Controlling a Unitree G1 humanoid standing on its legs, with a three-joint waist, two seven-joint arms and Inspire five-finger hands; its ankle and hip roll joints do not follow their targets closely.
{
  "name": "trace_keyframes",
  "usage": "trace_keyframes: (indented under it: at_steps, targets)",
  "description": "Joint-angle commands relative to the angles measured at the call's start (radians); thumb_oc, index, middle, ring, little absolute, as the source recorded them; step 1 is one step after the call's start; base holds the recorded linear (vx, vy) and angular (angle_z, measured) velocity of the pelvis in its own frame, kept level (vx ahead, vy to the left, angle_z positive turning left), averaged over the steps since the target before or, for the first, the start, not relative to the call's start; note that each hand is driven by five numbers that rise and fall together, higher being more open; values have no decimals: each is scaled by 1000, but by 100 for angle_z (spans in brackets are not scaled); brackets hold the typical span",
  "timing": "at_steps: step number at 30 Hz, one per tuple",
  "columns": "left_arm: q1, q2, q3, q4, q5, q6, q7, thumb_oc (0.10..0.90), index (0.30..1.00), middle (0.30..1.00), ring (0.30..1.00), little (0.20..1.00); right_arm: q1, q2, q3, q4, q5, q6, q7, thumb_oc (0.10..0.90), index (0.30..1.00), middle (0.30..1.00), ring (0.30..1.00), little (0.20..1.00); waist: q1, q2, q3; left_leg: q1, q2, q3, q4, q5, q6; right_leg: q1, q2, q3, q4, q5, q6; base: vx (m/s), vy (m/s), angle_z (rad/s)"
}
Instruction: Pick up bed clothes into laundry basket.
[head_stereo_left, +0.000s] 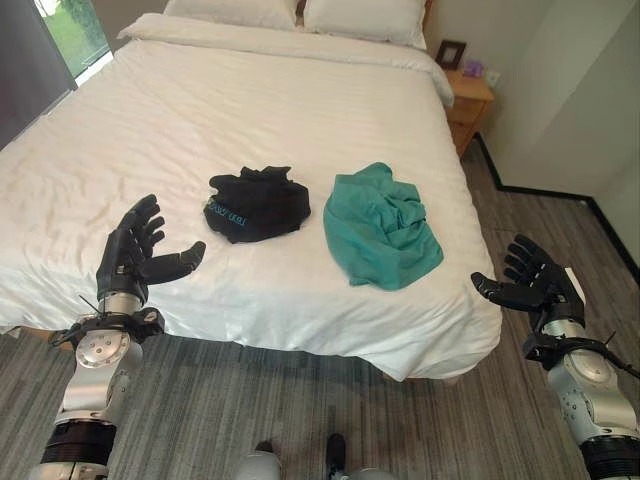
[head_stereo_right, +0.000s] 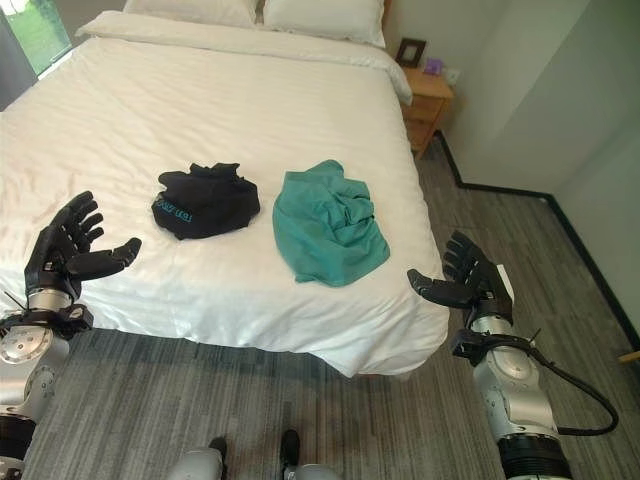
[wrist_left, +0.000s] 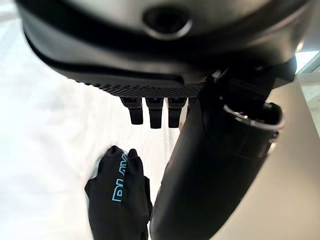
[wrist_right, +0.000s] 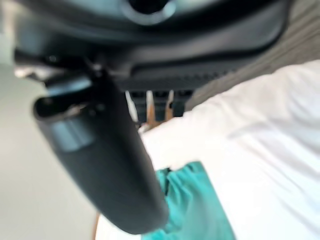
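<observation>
- Two crumpled garments on the white bed (head_stereo_left: 250, 110), both toward its near edge and apart from each other.
- Black garment (head_stereo_left: 257, 205) with pale blue lettering, bunched into a low heap, nearer the bed's left side.
- Teal garment (head_stereo_left: 380, 227) beside it toward the bed's right edge, spread wider, with folds gathered at its upper part and a flat flap reaching toward the near right corner.
- Left hand (head_stereo_left: 135, 250) raised over the near edge of the bed, left of the black garment; fingers straight and spread, thumb stretched out toward the garment, nothing held.
- Right hand (head_stereo_left: 530, 280) off the bed's near right corner, over the grey wood-pattern floor (head_stereo_left: 530, 215); fingers extended and fanned, thumb pointing toward the bed, nothing held.
- Two pillows (head_stereo_left: 365, 18) at the head of the bed.
- Wooden nightstand (head_stereo_left: 468, 105) by the far right corner, carrying a dark picture frame (head_stereo_left: 450, 53) and a small purple object (head_stereo_left: 473, 69).
</observation>
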Motion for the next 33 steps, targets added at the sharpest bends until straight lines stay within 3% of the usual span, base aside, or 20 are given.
trace_keyframes:
  at_steps: [1, 2, 3, 4, 6, 8, 9, 11, 15, 17, 19, 20, 22, 24, 27, 29, 30, 31, 33]
  targets:
    - [4, 15, 93, -129, 14, -85, 14, 800, 900, 900, 900, 900, 61, -11, -88, -113, 18, -93, -4, 800, 900, 900, 900, 900, -28, -8, -143, -10, -37, 20, -26, 18, 18, -19, -41, 3, 51, -108, 98, 121, 108, -21]
    - [18, 12, 104, -139, 26, -83, 14, 800, 900, 900, 900, 900, 85, 0, -97, -110, 7, -89, 3, 800, 900, 900, 900, 900, -29, -6, -146, -2, -39, 18, -37, 22, 21, -21, -41, 9, 47, -107, 99, 63, 90, -7]
    - [187, -96, 208, -165, -38, -61, 14, 800, 900, 900, 900, 900, 60, 30, -52, -19, 75, -48, 28, 800, 900, 900, 900, 900, 79, 2, -40, -230, -96, -12, 130, 89, -12, 20, -30, 44, 168, -239, 62, -113, 25, -6]
    - [180, -87, 210, -163, -37, -61, 13, 800, 900, 900, 900, 900, 69, 14, -60, -26, 49, -45, 23, 800, 900, 900, 900, 900, 64, -13, -41, -222, -60, 27, 175, 54, -8, 4, -50, 20, 165, -227, 70, -239, 2, -3]
    - [162, -75, 203, -163, -37, -64, 8, 800, 900, 900, 900, 900, 89, 9, -77, -29, 37, -43, 17, 800, 900, 900, 900, 900, 53, -23, -56, -171, -31, -6, 164, 16, -12, -15, -61, -6, 150, -219, 72, -243, 38, 24]
    - [160, -69, 198, -154, -31, -64, 17, 800, 900, 900, 900, 900, 112, 4, -100, -27, 31, -49, 13, 800, 900, 900, 900, 900, 30, -20, -74, -129, -5, 4, 112, 8, -17, -17, -72, -38, 143, -217, 79, -75, 110, 50]
    - [157, -63, 190, -150, -24, -61, 19, 800, 900, 900, 900, 900, 124, -18, -113, -24, 9, -44, 7, 800, 900, 900, 900, 900, 16, -8, -89, -110, 1, 21, 43, 33, -13, -16, -68, -57, 139, -215, 83, -8, 118, 67]
    - [160, -63, 188, -150, -22, -60, 21, 800, 900, 900, 900, 900, 130, -41, -133, -35, -11, -43, -1, 800, 900, 900, 900, 900, 11, 1, -106, -69, -5, 9, -62, 50, -4, -19, -62, -68, 137, -214, 89, -19, 152, 65]
    - [163, -43, 179, -159, -12, -56, 6, 800, 900, 900, 900, 900, 103, -122, -159, -36, -67, -36, -8, 800, 900, 900, 900, 900, 12, 0, -110, -68, -36, -7, -83, 67, 3, -32, -72, -75, 137, -202, 97, -44, 123, 24]
    - [185, -11, 174, -162, 1, -53, -7, 800, 900, 900, 900, 900, 40, -208, -137, 0, -109, -40, -19, 800, 900, 900, 900, 900, 33, -7, -114, -74, -51, -9, -86, 65, 14, -37, -82, -76, 128, -194, 106, -36, 136, 8]
    - [227, -9, 166, -164, -24, -48, -24, 800, 900, 900, 900, 900, -59, -301, -83, 88, -140, -32, -29, 800, 900, 900, 900, 900, 69, -17, -110, -80, -65, -11, -97, 71, 27, -42, -91, -78, 122, -182, 115, -37, 139, -1]
    - [229, -11, 169, -164, -24, -48, -24, 800, 900, 900, 900, 900, -66, -304, -76, 95, -139, -34, -29, 800, 900, 900, 900, 900, 67, -16, -110, -80, -65, -10, -97, 72, 28, -43, -91, -77, 122, -182, 116, -28, 127, 0]
    - [264, -16, 155, -161, -66, -43, -42, 800, 900, 900, 900, 900, -177, -419, 0, 196, -206, -15, -39, 800, 900, 900, 900, 900, 104, -30, -111, -93, -78, -16, -103, 78, 30, -44, -100, -87, 111, -173, 123, -4, 85, 1]
    - [279, -24, 154, -165, -78, -45, -48, 800, 900, 900, 900, 900, -238, -449, 42, 232, -219, -23, -47, 800, 900, 900, 900, 900, 109, -31, -110, -100, -81, -17, -99, 77, 31, -45, -102, -88, 105, -168, 126, 12, 44, 6]
    - [328, -30, 112, -152, -122, -46, -71, 800, 900, 900, 900, 900, -474, -560, 218, 354, -297, -16, -72, 800, 900, 900, 900, 900, 156, -47, -104, -117, -91, -23, -107, 82, 36, -52, -106, -93, 73, -145, 134, 5, 48, -1]
    - [344, -36, 107, -153, -130, -44, -79, 800, 900, 900, 900, 900, -532, -568, 261, 378, -294, -17, -77, 800, 900, 900, 900, 900, 162, -47, -103, -123, -90, -24, -111, 85, 37, -58, -104, -92, 67, -139, 136, -15, 26, 5]
    - [358, -40, 99, -149, -139, -44, -82, 800, 900, 900, 900, 900, -601, -587, 312, 403, -302, -17, -80, 800, 900, 900, 900, 900, 170, -51, -100, -129, -90, -24, -115, 88, 37, -64, -103, -91, 61, -132, 138, -25, 33, 11]
    - [376, -35, 72, -139, -159, -37, -98, 800, 900, 900, 900, 900, -734, -626, 432, 430, -358, -16, -78, 800, 900, 900, 900, 900, 189, -66, -89, -150, -90, -24, -118, 95, 36, -84, -101, -91, 51, -121, 141, -40, 39, 2]
    - [383, -47, 63, -130, -166, -34, -106, 800, 900, 900, 900, 900, -805, -626, 500, 447, -369, -19, -86, 800, 900, 900, 900, 900, 189, -64, -86, -161, -89, -22, -118, 97, 37, -94, -101, -89, 47, -117, 141, -21, 12, 0]
